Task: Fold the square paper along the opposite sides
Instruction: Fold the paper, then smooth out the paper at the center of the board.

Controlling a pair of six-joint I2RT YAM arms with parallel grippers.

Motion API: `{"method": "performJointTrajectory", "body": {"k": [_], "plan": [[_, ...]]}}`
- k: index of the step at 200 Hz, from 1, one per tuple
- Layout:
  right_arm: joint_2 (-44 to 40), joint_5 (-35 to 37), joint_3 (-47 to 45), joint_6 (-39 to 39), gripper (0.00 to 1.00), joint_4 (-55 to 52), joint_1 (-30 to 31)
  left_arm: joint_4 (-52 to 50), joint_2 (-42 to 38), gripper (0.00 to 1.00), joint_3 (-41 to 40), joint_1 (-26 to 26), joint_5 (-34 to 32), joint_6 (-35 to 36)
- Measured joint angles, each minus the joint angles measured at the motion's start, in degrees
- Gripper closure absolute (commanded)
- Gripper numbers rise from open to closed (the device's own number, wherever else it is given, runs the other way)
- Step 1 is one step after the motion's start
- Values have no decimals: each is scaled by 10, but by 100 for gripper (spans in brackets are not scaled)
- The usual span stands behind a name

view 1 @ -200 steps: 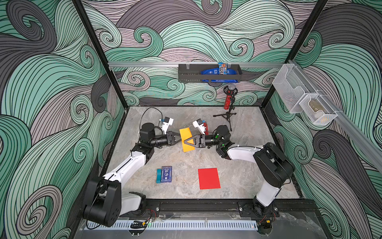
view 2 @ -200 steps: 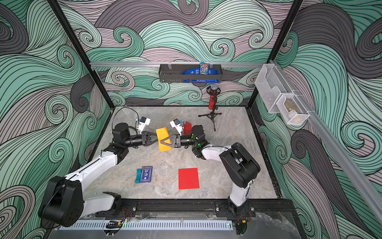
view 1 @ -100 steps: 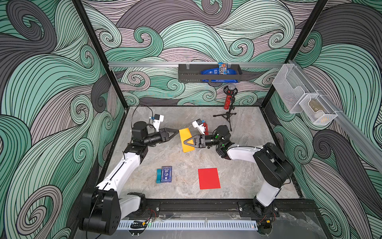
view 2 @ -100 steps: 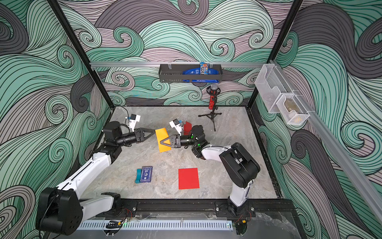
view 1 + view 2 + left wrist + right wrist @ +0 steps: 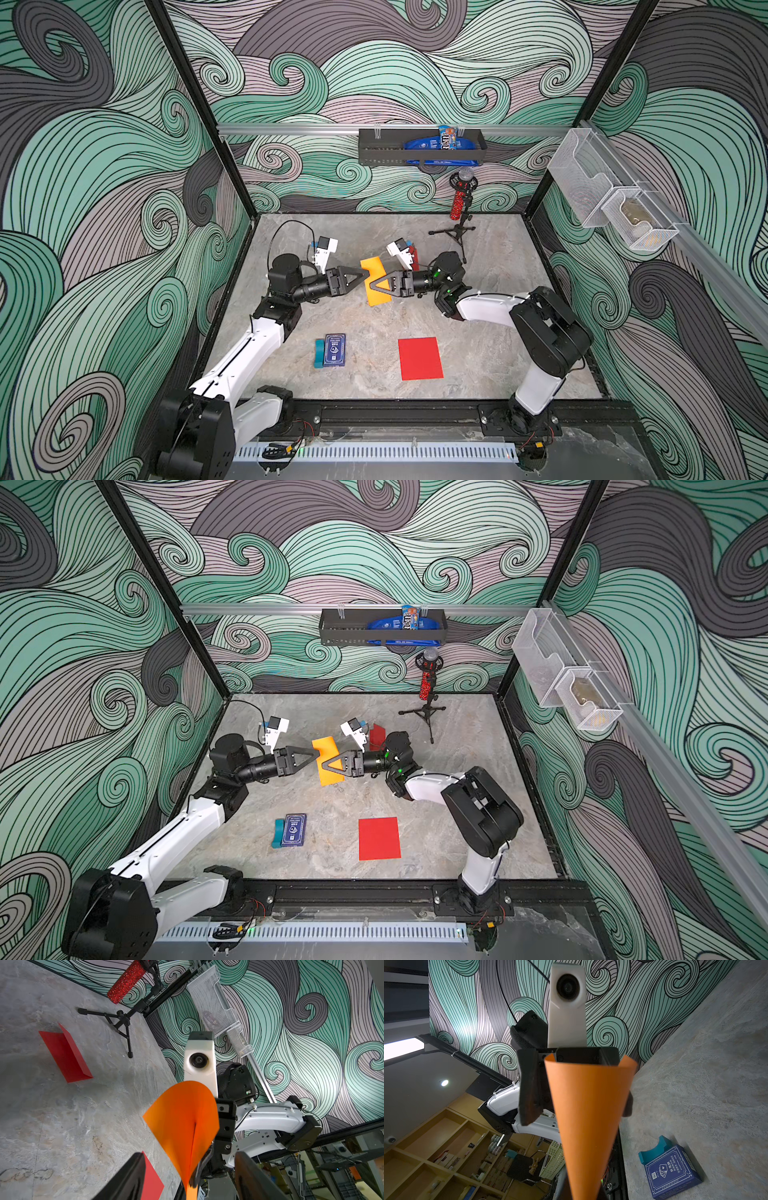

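- Orange paper (image 5: 376, 286): held clear of table (image 5: 478, 332), mid-scene toward the far side; curled over on itself into a loose cone shape (image 5: 587, 1115).
- Right gripper (image 5: 371, 286): reaching in from the right; fingers pressed together, pinching the orange paper.
- Left gripper (image 5: 368, 273): reaching in from the left; fingers (image 5: 133, 1174) spread wide, paper's edge between them, no grip; contact cannot be told.
- Red sheet (image 5: 419, 358): flat, near side, right of centre.
- Folded red sheet (image 5: 64, 1053): far of the right gripper.
- Blue card box (image 5: 334, 350): near left, teal tray (image 5: 319, 353) touching its left side.
- Microphone on tripod (image 5: 459, 203): far right.
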Motion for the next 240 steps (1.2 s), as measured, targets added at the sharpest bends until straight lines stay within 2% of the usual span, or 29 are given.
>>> {"method": "performJointTrajectory", "body": {"k": [28, 60, 80, 121, 134, 152, 180, 198, 222, 240], "plan": [[0, 0, 0, 2, 98, 4, 3, 14, 5, 64, -1, -10, -1, -5], [0, 0, 0, 2, 97, 7, 7, 23, 8, 84, -2, -14, -1, -4], [0, 0, 0, 2, 94, 9, 9, 28, 14, 100, -2, -14, -1, -2], [-5, 0, -4, 3, 66, 8, 8, 11, 26, 100, -1, -14, -4, 15], [-24, 7, -13, -24, 55, -24, 4, -15, 29, 100, 6, -14, -10, 32], [-83, 38, -42, -103, 44, -101, -18, -57, 33, 100, 16, -14, -32, 65], [-194, 128, -113, -264, 41, -153, -50, -100, 40, 100, 12, -15, -89, 105], [-248, 192, -175, -374, 45, -140, -43, -140, 71, 100, 16, -15, -135, 132], [-260, 256, -239, -509, 51, -118, -11, -220, 162, 100, 58, -16, -184, 171], [-236, 287, -248, -576, 56, -120, 15, -262, 243, 100, 101, -17, -204, 194]]}}
